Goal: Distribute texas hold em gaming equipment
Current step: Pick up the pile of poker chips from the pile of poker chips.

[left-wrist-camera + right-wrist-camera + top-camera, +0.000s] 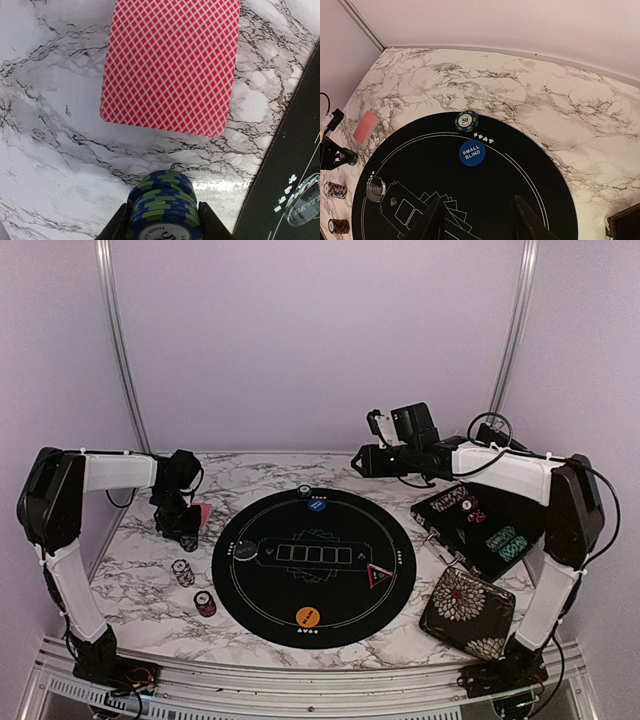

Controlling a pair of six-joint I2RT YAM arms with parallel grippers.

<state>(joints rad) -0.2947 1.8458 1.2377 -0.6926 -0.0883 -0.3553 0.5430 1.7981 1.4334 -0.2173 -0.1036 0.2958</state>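
My left gripper (162,222) is shut on a short stack of blue-and-green poker chips (162,200), low over the marble just left of the round black mat (313,565). A pink-red-backed card (170,65) lies face down right beyond the chips. Two more chip stacks (183,572) (205,603) stand on the marble nearer the front. On the mat are a blue small-blind disc (471,153), a single 50 chip (466,121), an orange disc (308,617), a dark dealer disc (246,551) and a red-edged triangle (377,575). My right gripper (477,220) hangs open and empty high over the mat's far right.
A black case (480,530) holding more chips lies open at the right of the table. A floral pouch (467,612) sits in front of it. Walls close the table at the back and both sides.
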